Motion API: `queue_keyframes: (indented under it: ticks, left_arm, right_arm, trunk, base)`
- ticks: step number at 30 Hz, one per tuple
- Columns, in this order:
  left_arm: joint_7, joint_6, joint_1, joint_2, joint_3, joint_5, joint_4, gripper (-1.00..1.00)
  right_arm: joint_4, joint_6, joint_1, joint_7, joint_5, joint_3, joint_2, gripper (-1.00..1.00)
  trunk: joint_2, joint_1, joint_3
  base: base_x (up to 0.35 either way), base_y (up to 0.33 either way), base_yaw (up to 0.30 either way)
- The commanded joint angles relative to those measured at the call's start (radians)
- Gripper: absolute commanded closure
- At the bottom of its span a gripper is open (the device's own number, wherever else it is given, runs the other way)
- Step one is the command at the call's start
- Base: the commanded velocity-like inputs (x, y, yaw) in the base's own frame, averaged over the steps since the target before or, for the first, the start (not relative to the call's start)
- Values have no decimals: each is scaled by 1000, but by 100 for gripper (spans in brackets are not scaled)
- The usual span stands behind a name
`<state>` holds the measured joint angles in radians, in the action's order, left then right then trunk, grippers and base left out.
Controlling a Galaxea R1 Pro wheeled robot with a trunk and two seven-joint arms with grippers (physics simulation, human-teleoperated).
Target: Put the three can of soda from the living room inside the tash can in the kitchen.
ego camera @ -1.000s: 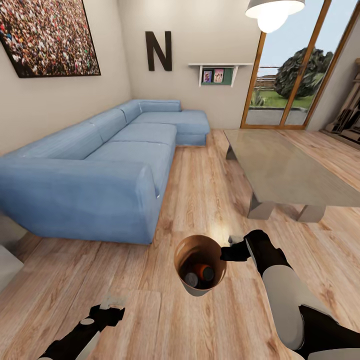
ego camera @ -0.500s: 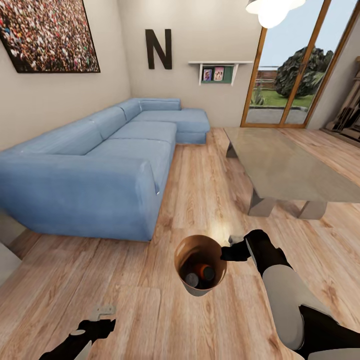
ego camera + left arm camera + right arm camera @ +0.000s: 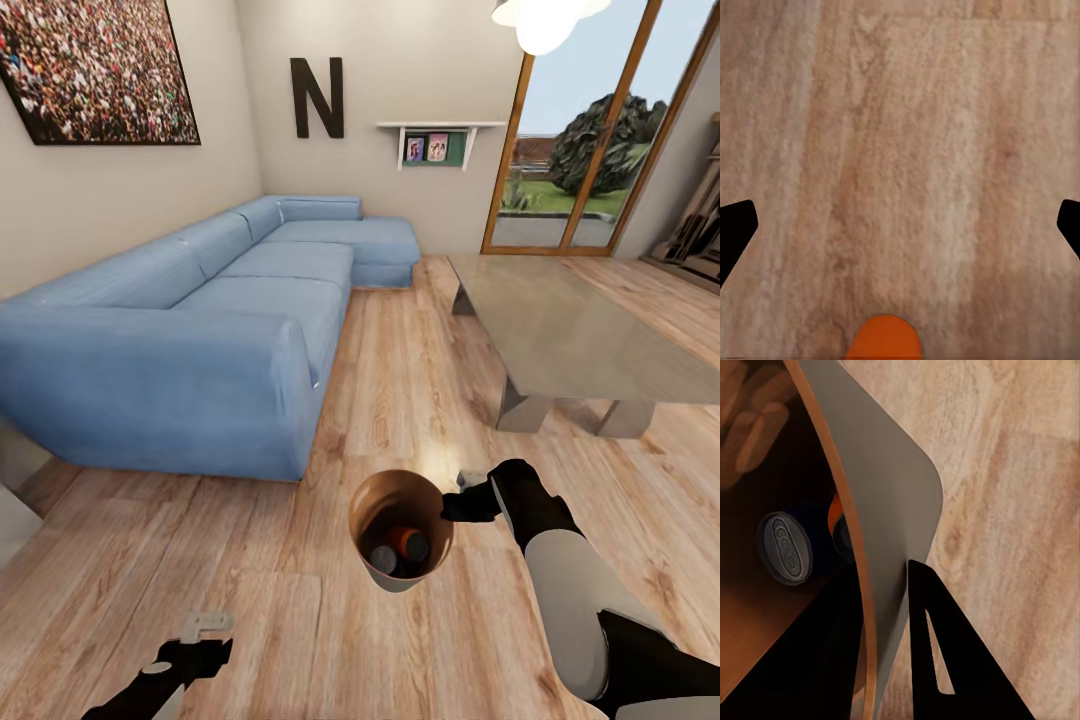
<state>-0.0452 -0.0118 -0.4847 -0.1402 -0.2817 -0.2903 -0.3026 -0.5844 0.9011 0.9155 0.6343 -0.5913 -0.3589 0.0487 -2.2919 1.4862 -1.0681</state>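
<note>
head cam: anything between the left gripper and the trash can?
Nothing: in the head view, bare wood floor separates the left gripper from the trash can.

Legible text, head view: one large black capital letter "N" (image 3: 317, 99), mounted on the pale back wall above the far end of the blue sofa (image 3: 215, 310).

Small framed pictures (image 3: 426, 150) under the wall shelf: too small to tell whether they carry any writing.

Large wall picture (image 3: 95, 68): crowd-like speckle, no readable characters.

Can top (image 3: 783, 549) inside the trash can (image 3: 896, 510), right wrist view: embossed tab only, no brand or number readable.
</note>
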Motion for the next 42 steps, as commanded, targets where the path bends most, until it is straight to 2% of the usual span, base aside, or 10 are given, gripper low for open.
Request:
queue_keyframes:
  ticks: [1, 15, 22, 38, 42]
  left_arm:
    - [0, 0, 0, 0, 0, 0, 4, -100]
    - [-3, -10, 2, 1, 0, -3, 58, -100]
    - [-1, -2, 26, 2, -2, 1, 59, -100]
    - [1, 4, 31, 2, -2, 1, 59, -100]
    - [3, 4, 31, 2, -1, 1, 59, -100]
  right_arm:
    - [0, 9, 0, 5, 27, -2, 0, 100]
    - [0, 9, 0, 4, 27, -2, -1, 100]
    - [0, 9, 0, 3, 27, -2, 0, 100]
    - [0, 7, 0, 2, 27, -2, 0, 100]
    - [0, 7, 0, 2, 27, -2, 0, 100]
  trunk:
    - [0, 0, 0]
    - [0, 0, 0]
    - [0, 0, 0]
    - [0, 0, 0]
    - [-28, 15, -12]
  base:
    - [-14, 0, 0]
    - [-31, 0, 0]
    - [0, 0, 0]
    - [-80, 0, 0]
    - [-4, 0, 0]
